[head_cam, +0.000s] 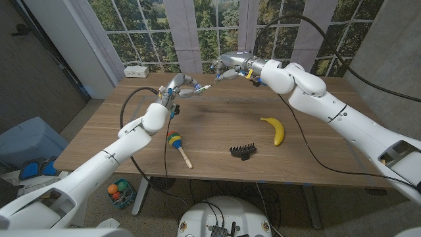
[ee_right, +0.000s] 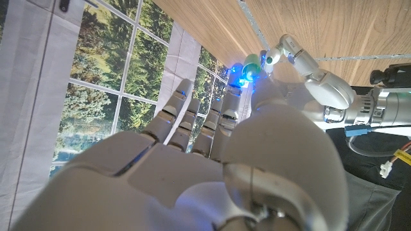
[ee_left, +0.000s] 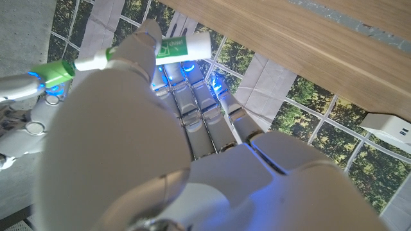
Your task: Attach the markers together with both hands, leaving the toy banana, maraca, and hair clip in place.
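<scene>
Above the table's far middle, my left hand (head_cam: 176, 86) pinches a white marker with a green label (ee_left: 174, 46), its end pointing at my right hand (head_cam: 230, 64). My right hand's fingertips hold a green-capped marker end (ee_left: 54, 72) that meets the white marker's narrow tip; I cannot tell whether the two are joined. The green end (ee_right: 250, 62) also shows beyond my right hand (ee_right: 257, 154), beside my left hand (ee_right: 321, 83). The toy banana (head_cam: 275, 130), the maraca (head_cam: 177, 145) and the black hair clip (head_cam: 241, 151) lie on the table (head_cam: 217, 118), nearer me.
A white power box (head_cam: 136, 70) sits at the table's far left corner. A blue bin (head_cam: 26, 141) stands on the floor to the left. A small basket of toys (head_cam: 120, 193) sits under the table's front left.
</scene>
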Controlling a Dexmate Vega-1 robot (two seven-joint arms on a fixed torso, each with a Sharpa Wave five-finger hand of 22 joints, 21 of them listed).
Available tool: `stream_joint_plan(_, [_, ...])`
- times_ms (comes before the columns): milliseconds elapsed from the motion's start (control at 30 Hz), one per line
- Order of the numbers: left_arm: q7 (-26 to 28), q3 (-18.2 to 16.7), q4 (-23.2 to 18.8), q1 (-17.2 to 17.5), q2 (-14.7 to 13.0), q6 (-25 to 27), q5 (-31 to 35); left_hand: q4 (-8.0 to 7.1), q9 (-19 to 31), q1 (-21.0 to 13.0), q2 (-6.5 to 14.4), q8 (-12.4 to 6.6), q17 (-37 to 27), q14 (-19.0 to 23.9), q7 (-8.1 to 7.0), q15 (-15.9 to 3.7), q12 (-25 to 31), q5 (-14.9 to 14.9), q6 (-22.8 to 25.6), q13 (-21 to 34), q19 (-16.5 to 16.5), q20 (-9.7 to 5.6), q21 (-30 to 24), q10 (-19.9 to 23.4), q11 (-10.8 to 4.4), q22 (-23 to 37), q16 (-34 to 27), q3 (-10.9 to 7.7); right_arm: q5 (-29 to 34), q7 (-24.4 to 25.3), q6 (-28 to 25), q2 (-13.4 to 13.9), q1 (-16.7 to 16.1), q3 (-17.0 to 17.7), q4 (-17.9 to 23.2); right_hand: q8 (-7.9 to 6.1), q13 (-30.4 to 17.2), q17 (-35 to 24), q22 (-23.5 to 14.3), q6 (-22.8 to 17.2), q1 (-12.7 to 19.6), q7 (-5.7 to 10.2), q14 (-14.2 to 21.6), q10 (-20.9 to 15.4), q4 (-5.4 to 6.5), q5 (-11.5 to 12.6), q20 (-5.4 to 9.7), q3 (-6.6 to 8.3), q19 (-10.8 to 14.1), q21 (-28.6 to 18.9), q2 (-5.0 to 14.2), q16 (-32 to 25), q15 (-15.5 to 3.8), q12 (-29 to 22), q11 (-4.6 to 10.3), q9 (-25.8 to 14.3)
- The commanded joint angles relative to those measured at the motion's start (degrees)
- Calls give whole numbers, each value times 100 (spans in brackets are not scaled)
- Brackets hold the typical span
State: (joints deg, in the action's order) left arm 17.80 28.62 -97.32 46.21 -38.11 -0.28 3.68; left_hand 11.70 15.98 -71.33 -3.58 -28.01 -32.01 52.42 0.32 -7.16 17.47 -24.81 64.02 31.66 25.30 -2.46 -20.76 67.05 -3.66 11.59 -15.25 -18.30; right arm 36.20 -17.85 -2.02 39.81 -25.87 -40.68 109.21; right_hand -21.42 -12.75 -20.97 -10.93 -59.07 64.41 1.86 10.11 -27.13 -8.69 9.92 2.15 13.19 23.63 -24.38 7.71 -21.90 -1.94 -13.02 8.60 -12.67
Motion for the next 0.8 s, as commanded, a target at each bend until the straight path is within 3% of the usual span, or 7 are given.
stream_joint_plan(33, [238,-43,66,47,142,-94,-30,-203,50,-130,107,-49,-26,0,-459,-678,35,-5,738,80,9,-101,-27,993,-801,15,29,-222,-153,-27,-4,86,-84,88,103,-47,-14,-21,-8,-132,24,62,-75,-8,14,14,-3,-23,-30,-20,18,1,-981,-34,-56,-32])
stream_joint_plan(800, [94,-133,156,65,240,-328,-433,-192,-15,-254,-78,-143,43,50,-383,-670,127,322,984,24,26,-131,-32,1261,-783,-12,161,-428,-342,280,253,67,-117,136,-126,-52,-30,-27,-6,-209,-3,44,-89,-37,37,17,4,-66,-46,-25,28,-4,-979,-57,-49,-32])
